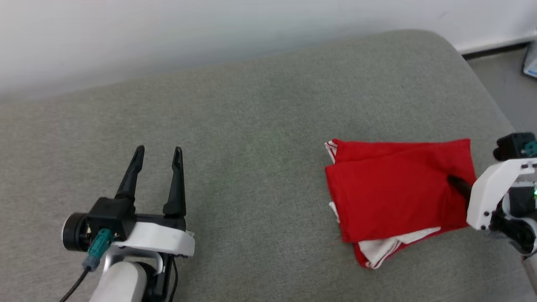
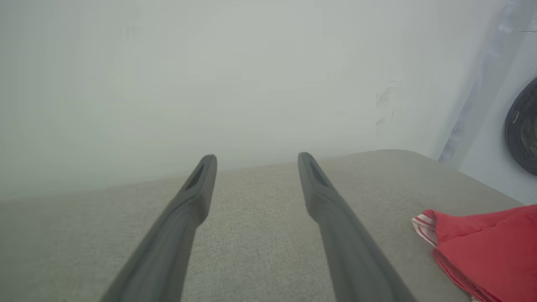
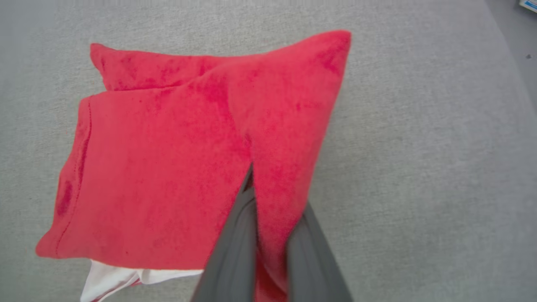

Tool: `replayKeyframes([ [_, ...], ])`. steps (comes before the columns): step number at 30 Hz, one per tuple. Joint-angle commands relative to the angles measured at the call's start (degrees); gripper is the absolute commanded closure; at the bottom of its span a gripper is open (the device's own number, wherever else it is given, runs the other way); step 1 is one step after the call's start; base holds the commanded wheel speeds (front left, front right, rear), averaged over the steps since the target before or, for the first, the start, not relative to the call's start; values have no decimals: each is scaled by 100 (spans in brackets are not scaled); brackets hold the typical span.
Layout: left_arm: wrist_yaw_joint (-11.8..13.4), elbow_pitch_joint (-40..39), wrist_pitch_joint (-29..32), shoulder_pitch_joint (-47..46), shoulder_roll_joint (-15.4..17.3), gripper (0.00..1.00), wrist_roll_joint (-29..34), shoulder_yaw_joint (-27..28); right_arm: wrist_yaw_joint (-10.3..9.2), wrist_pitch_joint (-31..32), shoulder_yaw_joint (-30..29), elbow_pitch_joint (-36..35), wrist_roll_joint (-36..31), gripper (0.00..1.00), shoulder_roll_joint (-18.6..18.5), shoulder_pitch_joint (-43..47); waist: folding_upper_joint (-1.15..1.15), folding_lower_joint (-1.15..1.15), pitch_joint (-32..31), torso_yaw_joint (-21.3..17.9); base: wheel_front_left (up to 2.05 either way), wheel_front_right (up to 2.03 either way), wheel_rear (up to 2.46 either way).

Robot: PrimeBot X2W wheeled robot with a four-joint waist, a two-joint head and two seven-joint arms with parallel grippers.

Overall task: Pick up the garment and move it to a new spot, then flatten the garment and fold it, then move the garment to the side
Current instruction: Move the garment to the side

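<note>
As seen in the head view, the folded garment [image 1: 394, 188] at centre right is pinched by the right gripper [image 1: 457, 183]; in the left wrist view, the left gripper [image 2: 256, 158] is shown with jaws apart, empty. In the right wrist view, seemingly only a top pleat is clamped, so the fold could be dragged open.

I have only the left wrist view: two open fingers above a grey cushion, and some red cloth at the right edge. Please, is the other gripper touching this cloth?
Observer: Yes. In the right wrist view the right gripper is shut on a raised fold of the shirt.
Operator: Is the shirt folded or spread?
Observer: Folded. The head view shows a red rectangle with white sleeve cloth sticking out at its near edge.
Operator: How does my gripper stand to it?
Observer: The left gripper is open, well to the left of the shirt, with bare cushion between them.
</note>
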Motion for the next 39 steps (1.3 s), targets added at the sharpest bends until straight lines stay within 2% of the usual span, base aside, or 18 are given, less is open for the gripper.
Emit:
replayKeyframes([
  [1,-17,-59,77,-232,81,0,72,-7,-2,-221,-68,139,-86,100,-72,-323,0,0,725,-570,0,0,0],
  [6,-37,-278,294,-687,262,0,227,-25,-3,-683,-286,689,-180,100,-222,-964,0,0,1280,-732,0,0,0],
  [12,-90,-650,653,-1185,519,0,427,-80,-3,-1333,-676,1328,-296,100,-572,-1716,0,0,1944,-679,0,0,0],
  [16,-96,-870,826,-1397,581,0,510,-127,-3,-1854,-960,1707,-425,100,-714,-2086,0,0,2288,-631,0,0,0],
  [19,-103,-994,926,-1494,631,0,554,-157,-3,-2187,-1063,2007,-540,100,-696,-2263,0,0,2495,-608,0,0,0],
  [23,-106,-1056,1011,-1596,646,0,574,-196,-3,-2589,-1102,2466,-665,100,-490,-2411,0,0,2651,-580,0,0,0],
  [24,-124,-1041,1025,-1613,643,0,564,-216,-3,-2768,-1118,2554,-716,24,-457,-2455,0,0,2663,-574,0,0,0],
  [25,-140,-1008,1053,-1625,644,0,547,-229,-3,-2896,-1142,2669,-740,0,-415,-2493,0,0,2659,-572,0,0,0],
  [31,-177,-884,1097,-1607,701,0,541,-276,-3,-3297,-1057,3124,-939,0,-327,-2616,0,0,2425,-595,0,0,0],
  [39,-97,-565,949,-1080,614,0,306,-257,-4,-3645,-634,3276,-1134,0,-498,-2413,0,0,1516,-653,0,0,0],
])
